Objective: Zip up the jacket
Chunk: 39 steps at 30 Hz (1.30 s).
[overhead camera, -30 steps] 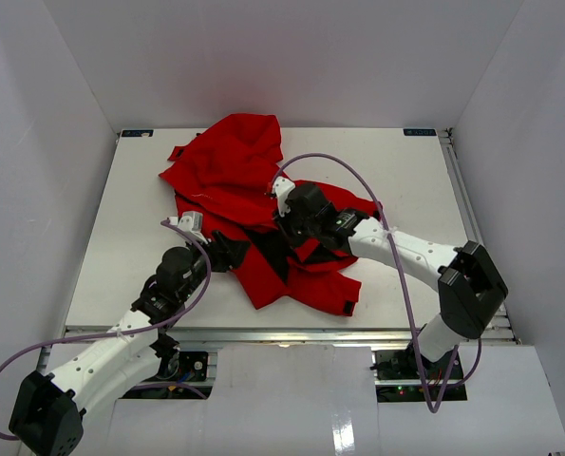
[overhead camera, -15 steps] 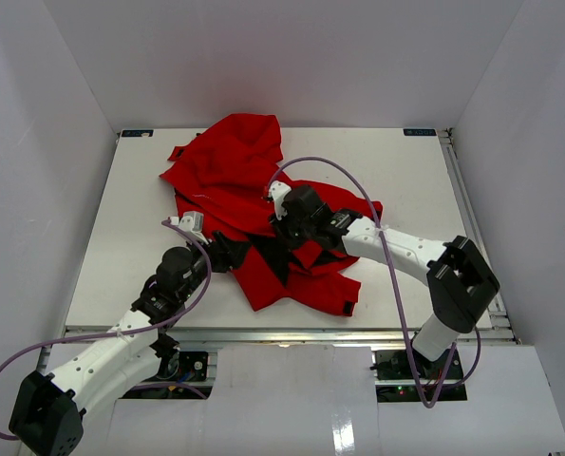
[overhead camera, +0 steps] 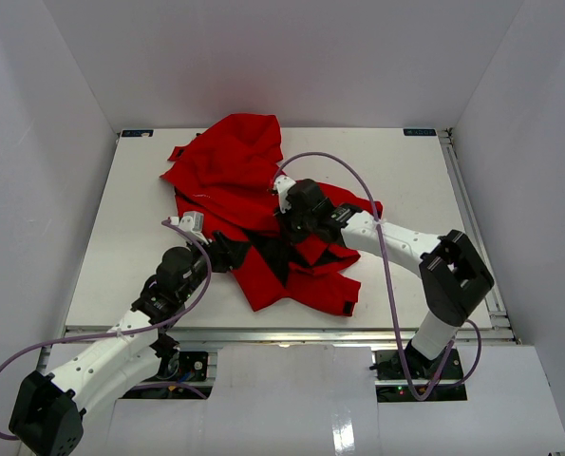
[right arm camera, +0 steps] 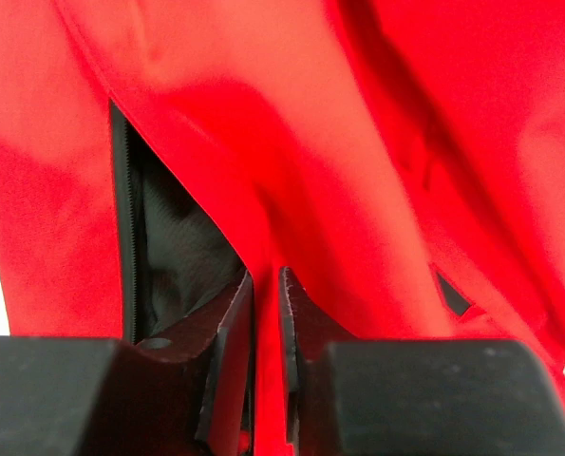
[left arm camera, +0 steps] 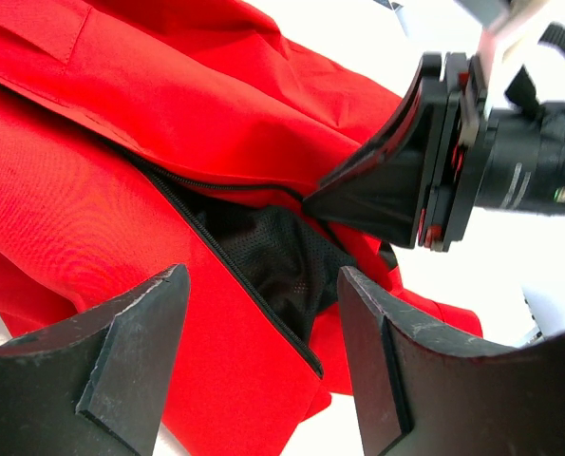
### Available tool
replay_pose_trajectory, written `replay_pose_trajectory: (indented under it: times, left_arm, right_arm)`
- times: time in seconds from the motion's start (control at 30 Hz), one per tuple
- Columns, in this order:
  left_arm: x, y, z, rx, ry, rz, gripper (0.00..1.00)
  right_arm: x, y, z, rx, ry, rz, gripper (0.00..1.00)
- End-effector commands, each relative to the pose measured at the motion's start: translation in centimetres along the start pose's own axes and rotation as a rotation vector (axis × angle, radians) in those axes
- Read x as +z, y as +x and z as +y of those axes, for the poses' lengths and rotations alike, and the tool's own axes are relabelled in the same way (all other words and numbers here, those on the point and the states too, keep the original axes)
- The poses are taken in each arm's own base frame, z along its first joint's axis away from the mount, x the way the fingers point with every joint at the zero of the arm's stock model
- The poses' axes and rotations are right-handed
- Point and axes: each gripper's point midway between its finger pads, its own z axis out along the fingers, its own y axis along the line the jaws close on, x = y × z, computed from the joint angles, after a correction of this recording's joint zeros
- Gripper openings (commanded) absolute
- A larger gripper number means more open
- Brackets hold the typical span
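The red jacket [overhead camera: 230, 171] lies crumpled on the white table [overhead camera: 121, 218], its front parted so the black lining [left arm camera: 273, 247] shows. The dark zipper [left arm camera: 235, 275] runs along one red edge. My left gripper [left arm camera: 263, 285] is open and hovers well above that zipper edge and lining, at the jacket's near-left side [overhead camera: 233, 255]. My right gripper [right arm camera: 266, 280] is shut on a fold of the red fabric [right arm camera: 310, 142] beside the lining [right arm camera: 173, 247] and zipper teeth [right arm camera: 122, 218]. In the left wrist view its black fingers [left arm camera: 358, 195] pinch the upper flap.
White walls close in the table on three sides. A metal rail [overhead camera: 282, 332] runs along the near edge by the arm bases. Purple cables [overhead camera: 358, 180] loop over the right arm and beside the left arm.
My right wrist has shifted slightly toward the back of the table and its elbow has swung left, tugging the fabric a little. My left arm has stayed put.
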Motion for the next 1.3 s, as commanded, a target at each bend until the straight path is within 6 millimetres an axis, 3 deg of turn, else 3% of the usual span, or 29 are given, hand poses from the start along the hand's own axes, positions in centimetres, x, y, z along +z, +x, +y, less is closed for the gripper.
replay_pose_trajectory:
  times: [0.0, 0.03, 0.3, 0.4, 0.57, 0.67, 0.83, 1.13, 1.27]
  left_arm:
    - [0.0, -0.6, -0.7, 0.015, 0.026, -0.017, 0.74]
    - [0.1, -0.6, -0.7, 0.015, 0.025, -0.017, 0.74]
    - [0.1, -0.5, -0.9, 0.016, 0.037, -0.012, 0.74]
    - [0.1, 0.1, -1.3, 0.007, 0.069, 0.007, 0.73]
    - [-0.1, 1.5, -4.3, -0.028, 0.242, 0.079, 0.72]
    - [-0.2, 2.2, -5.8, -0.037, 0.326, 0.126, 0.71]
    - [-0.3, 2.2, -6.9, -0.062, 0.392, 0.128, 0.71]
    - [-1.0, 1.9, -8.3, -0.116, 0.498, 0.089, 0.73]
    - [-1.0, 1.8, -8.0, -0.124, 0.479, 0.078, 0.73]
  right_arm:
    - [-0.7, -4.3, -0.6, 0.019, -0.012, -0.109, 0.26]
    - [-0.7, -4.4, -0.6, 0.019, -0.015, -0.11, 0.28]
    - [-0.3, -3.4, -0.2, 0.014, -0.045, -0.084, 0.08]
    - [-1.3, -4.5, 1.5, 0.019, -0.136, -0.112, 0.08]
    - [-5.3, -6.5, 5.6, 0.047, -0.355, -0.247, 0.08]
    - [-7.1, -7.2, 6.8, 0.059, -0.42, -0.314, 0.08]
    - [-8.2, -7.7, 7.9, 0.1, -0.485, -0.368, 0.08]
    - [-8.3, -7.6, 9.0, 0.224, -0.568, -0.44, 0.08]
    - [-8.2, -7.2, 9.6, 0.262, -0.601, -0.45, 0.08]
